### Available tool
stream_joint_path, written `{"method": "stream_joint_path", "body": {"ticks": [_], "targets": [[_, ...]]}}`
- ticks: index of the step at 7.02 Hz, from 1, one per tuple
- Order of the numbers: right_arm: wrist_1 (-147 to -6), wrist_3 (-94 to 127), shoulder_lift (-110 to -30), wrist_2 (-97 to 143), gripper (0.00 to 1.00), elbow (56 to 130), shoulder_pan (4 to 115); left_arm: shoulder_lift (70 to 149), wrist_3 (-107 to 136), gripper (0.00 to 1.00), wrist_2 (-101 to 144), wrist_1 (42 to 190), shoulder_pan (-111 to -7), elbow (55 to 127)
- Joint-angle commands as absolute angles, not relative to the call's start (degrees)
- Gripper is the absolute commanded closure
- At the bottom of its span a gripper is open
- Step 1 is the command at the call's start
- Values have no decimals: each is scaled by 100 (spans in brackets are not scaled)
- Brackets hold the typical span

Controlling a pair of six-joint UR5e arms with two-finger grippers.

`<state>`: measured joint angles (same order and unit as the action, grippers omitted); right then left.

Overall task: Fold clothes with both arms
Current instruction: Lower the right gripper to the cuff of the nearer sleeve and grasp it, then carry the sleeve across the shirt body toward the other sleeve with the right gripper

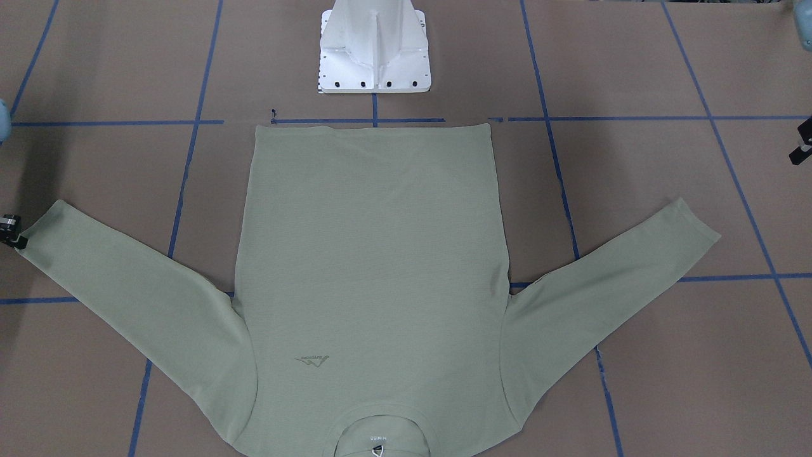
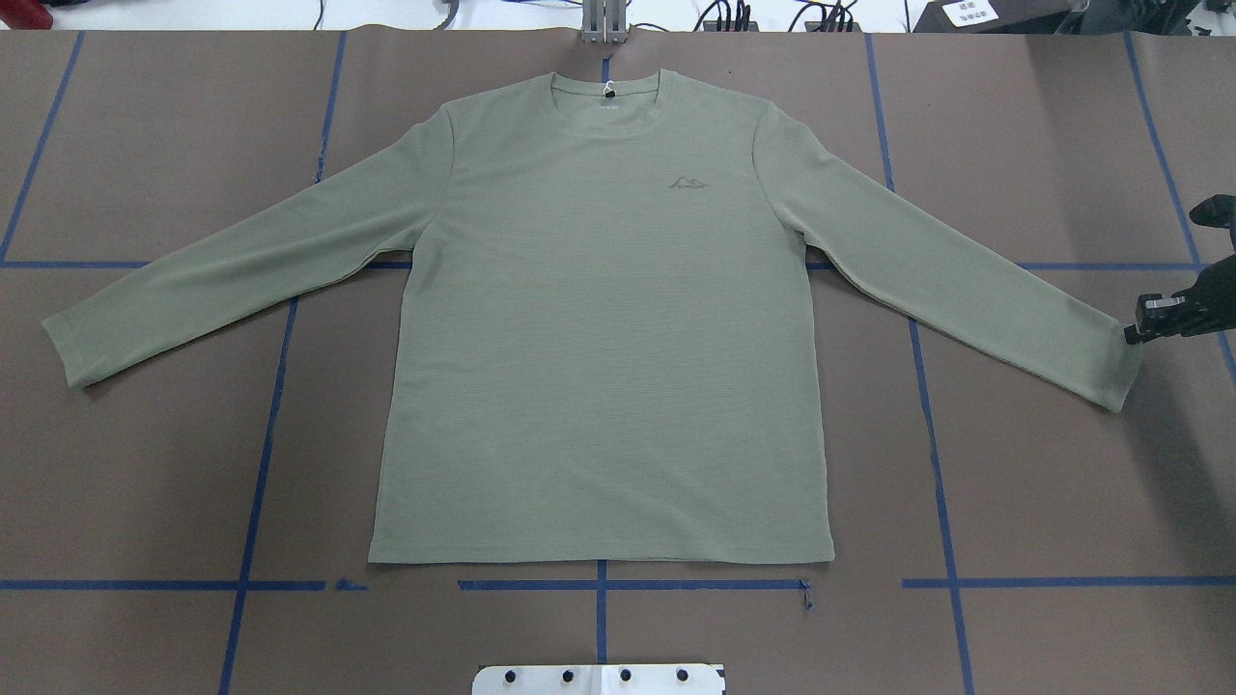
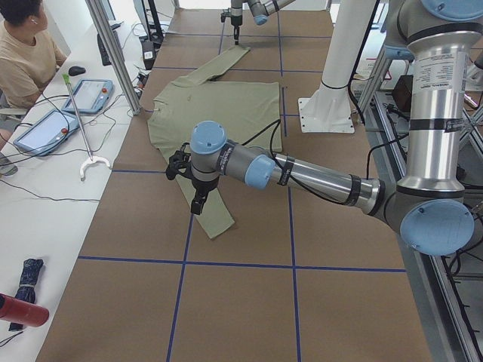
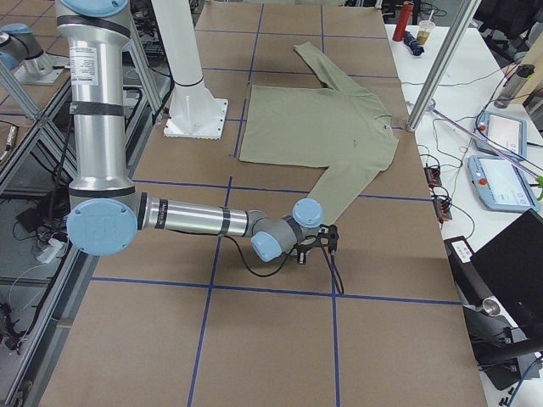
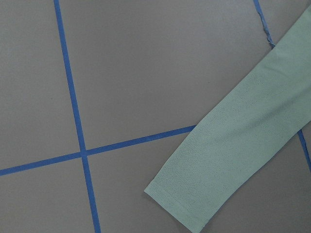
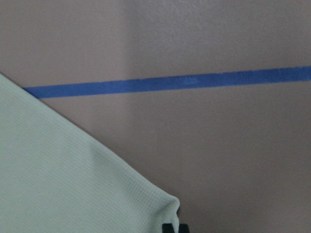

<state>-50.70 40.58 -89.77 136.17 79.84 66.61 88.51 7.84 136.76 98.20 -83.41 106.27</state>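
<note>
The pale sage-green shirt (image 2: 599, 338) lies flat and face up on the brown table, both sleeves spread out, its collar (image 2: 608, 92) on the far side from the robot. My right gripper (image 2: 1132, 334) is at the tip of the sleeve on my right. In the right wrist view the cuff corner (image 6: 165, 206) puckers up at the black fingertips (image 6: 172, 227), which are shut on it. My left gripper (image 1: 802, 143) is raised above the table beyond the other cuff (image 5: 189, 204). It is open.
The white pedestal base (image 1: 374, 51) stands behind the shirt's hem. Blue tape lines (image 2: 261, 483) grid the table. An operators' bench with tablets (image 3: 45, 128), a seated person (image 3: 23, 45) and a metal post (image 3: 113, 53) lie beyond the collar side.
</note>
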Motion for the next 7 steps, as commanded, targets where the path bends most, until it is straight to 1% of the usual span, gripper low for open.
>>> {"method": "stream_joint_path", "body": {"ticks": [1,2,3,5,6,7], "targets": [[-5132,4652,-8808,14220,100,8478,6865,8859,791,0,13711,9809,-8341,10661],[-5142,5850,-8406,14238,100,8760,6716,8877,791,0,13720,9800,-8332,10609],[-5150,7106,-7889,14143,100,9085,6184,8868,800,0,13728,9791,-8332,10669],[-5351,9106,-6502,13924,100,9062,5488,8868,791,0,13720,9817,-8332,10652],[-6005,9636,-5703,13130,100,9062,5032,8877,791,0,13711,9826,-8332,10661],[-6769,10085,-4817,12104,100,8948,4340,8868,791,0,13728,9826,-8332,10679]]}}
